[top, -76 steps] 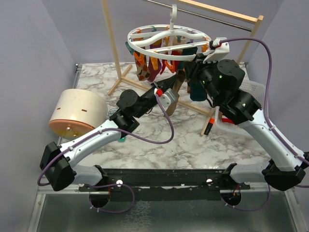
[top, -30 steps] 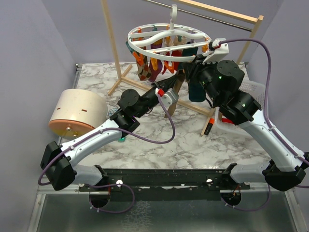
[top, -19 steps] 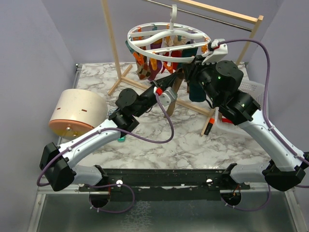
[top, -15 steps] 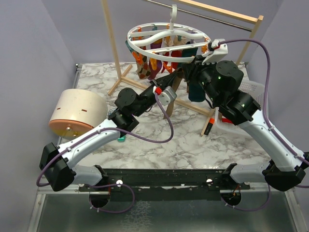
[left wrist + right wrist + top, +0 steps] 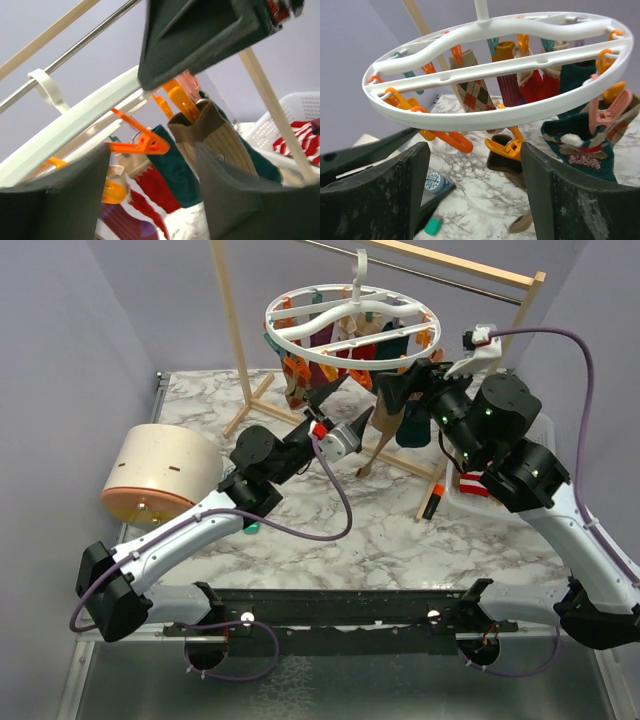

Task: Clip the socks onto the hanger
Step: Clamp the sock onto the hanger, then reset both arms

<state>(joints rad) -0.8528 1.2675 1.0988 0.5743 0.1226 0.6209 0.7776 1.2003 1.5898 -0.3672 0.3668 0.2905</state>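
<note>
The white hanger (image 5: 350, 325) hangs from the rack bar with several socks clipped under it. A tan sock (image 5: 384, 430) dangles from an orange clip (image 5: 182, 102) at the ring's near right side, free of both grippers. My left gripper (image 5: 340, 412) is open just left of and below it; in the left wrist view the tan sock (image 5: 215, 135) sits by my right finger, with teal (image 5: 172, 170) and red (image 5: 150, 187) socks beyond. My right gripper (image 5: 402, 390) is open beside the ring, nothing between its fingers (image 5: 580, 200). The hanger (image 5: 485, 115) fills the right wrist view.
The wooden rack frame (image 5: 232, 335) stands at the back. A round tan container (image 5: 160, 475) lies at the left. A white basket (image 5: 530, 425) holding a red-white striped sock (image 5: 470, 485) sits at the right. An orange-black tool (image 5: 433, 502) and a small teal item (image 5: 250, 528) lie on the marble.
Both grippers have opened. The right arm has drawn back to the right, and the tan sock now hangs from its clip alone. The ring has swung slightly.
</note>
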